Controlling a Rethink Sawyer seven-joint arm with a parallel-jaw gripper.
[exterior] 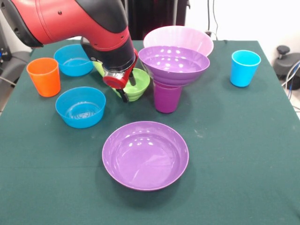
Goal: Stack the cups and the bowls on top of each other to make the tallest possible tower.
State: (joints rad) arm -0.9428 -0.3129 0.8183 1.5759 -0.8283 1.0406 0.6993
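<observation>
Gripper down at the green bowl, fully open. Beside it, purple bowl sitting atop purple cup.

I've got a dark green table, two purple bowls, a purple cup, a pale pink bowl, two blue bowls, a green bowl, an orange cup, a light blue cup, and a red and black arm.
</observation>
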